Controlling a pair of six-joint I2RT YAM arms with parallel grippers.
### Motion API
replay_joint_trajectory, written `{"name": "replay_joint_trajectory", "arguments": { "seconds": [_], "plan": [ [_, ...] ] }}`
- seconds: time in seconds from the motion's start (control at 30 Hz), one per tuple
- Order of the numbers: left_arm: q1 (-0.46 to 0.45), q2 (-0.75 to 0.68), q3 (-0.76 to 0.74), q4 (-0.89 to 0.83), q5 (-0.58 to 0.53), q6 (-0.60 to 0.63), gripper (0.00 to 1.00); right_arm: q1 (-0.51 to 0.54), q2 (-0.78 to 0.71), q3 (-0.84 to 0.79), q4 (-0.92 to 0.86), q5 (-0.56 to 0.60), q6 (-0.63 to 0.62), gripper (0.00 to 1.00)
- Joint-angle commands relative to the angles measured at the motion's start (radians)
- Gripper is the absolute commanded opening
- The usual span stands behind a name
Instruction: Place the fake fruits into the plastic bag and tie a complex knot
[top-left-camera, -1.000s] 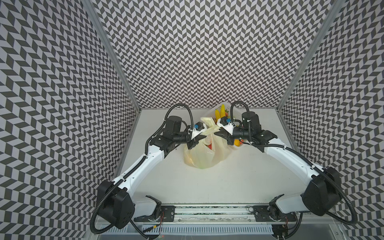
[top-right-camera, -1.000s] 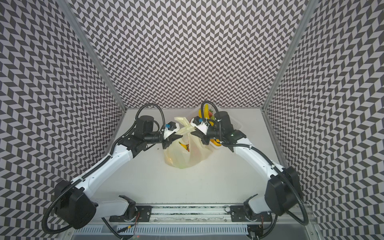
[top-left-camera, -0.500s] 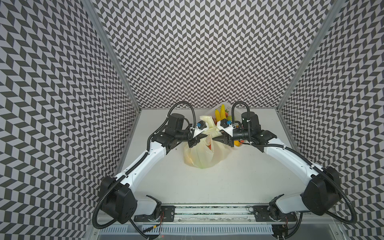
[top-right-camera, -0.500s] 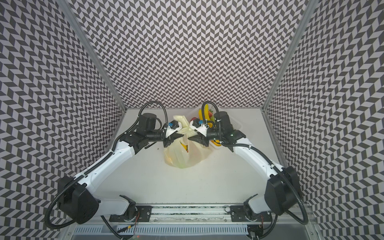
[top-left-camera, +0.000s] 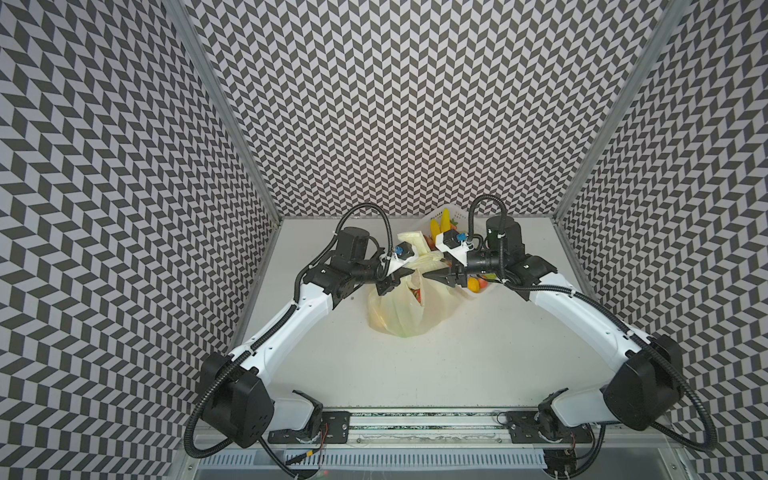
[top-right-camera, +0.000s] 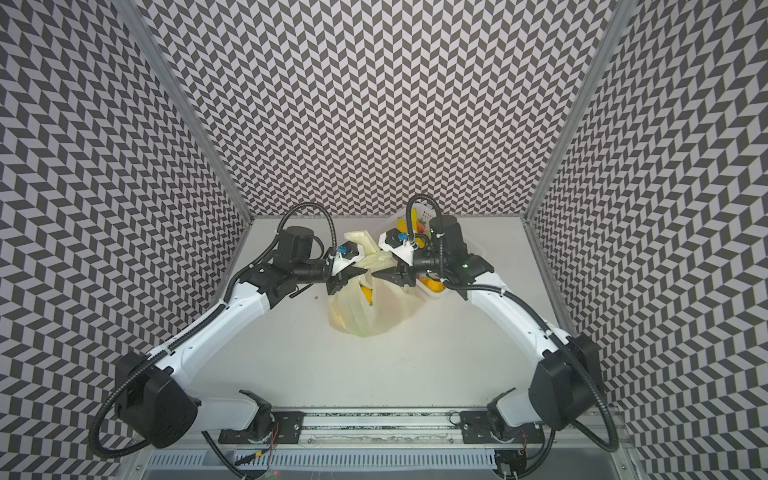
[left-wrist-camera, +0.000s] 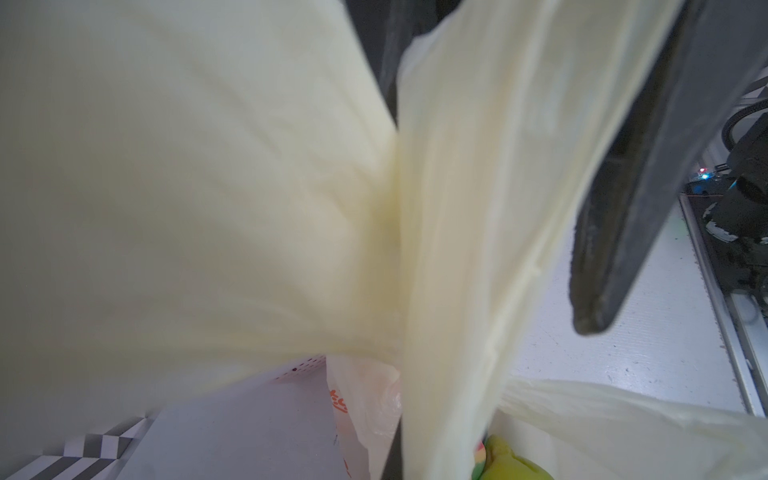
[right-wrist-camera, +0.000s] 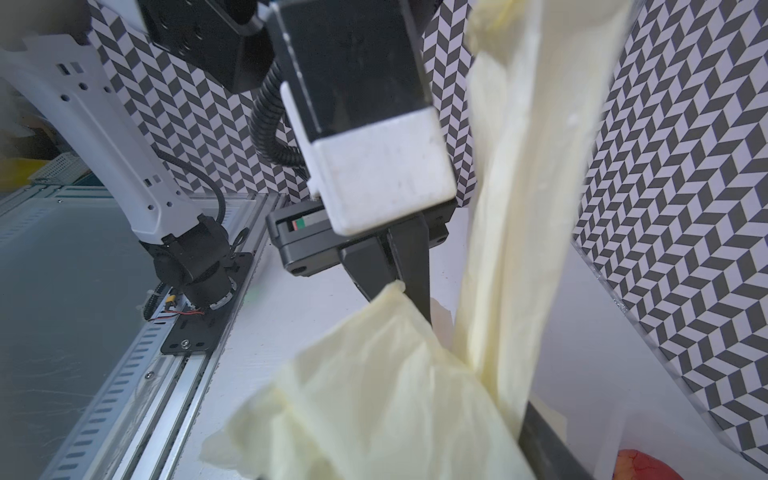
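In the middle of the table (top-left-camera: 478, 353), the plastic bag (top-left-camera: 399, 320) sits upright with fake fruits (top-left-camera: 417, 293) showing inside. Our left gripper (top-left-camera: 409, 272) is clamped on a handle (right-wrist-camera: 386, 324); the right gripper (top-left-camera: 432, 276) beside it is open and grips nothing. Tying well, we judge, means keeping both handles taut and crossing them low over the mouth without tipping the bag.

Pale-yellow plastic bag (top-left-camera: 399, 320) upright, fruits (top-left-camera: 417, 293) inside.
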Motion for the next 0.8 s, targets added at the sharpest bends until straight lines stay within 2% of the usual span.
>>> {"name": "replay_joint_trajectory", "arguments": {
  "seconds": [0.0, 0.5, 0.67, 0.77],
  "plan": [
    [-0.006, -0.029, 0.025, -0.027, -0.03, 0.03, 0.0, 0.002, 0.02, 0.021, 0.062, -0.052, 0.011, 0.57],
    [-0.001, -0.047, 0.014, -0.031, -0.061, 0.021, 0.0, 0.005, 0.043, 0.014, 0.155, -0.044, 0.081, 0.5],
    [-0.001, -0.054, 0.013, -0.034, -0.075, 0.022, 0.0, 0.008, 0.052, 0.014, 0.173, -0.043, 0.093, 0.41],
    [0.003, -0.059, 0.011, -0.035, -0.083, 0.022, 0.0, 0.011, 0.053, 0.012, 0.176, -0.034, 0.093, 0.26]
  ]
}}
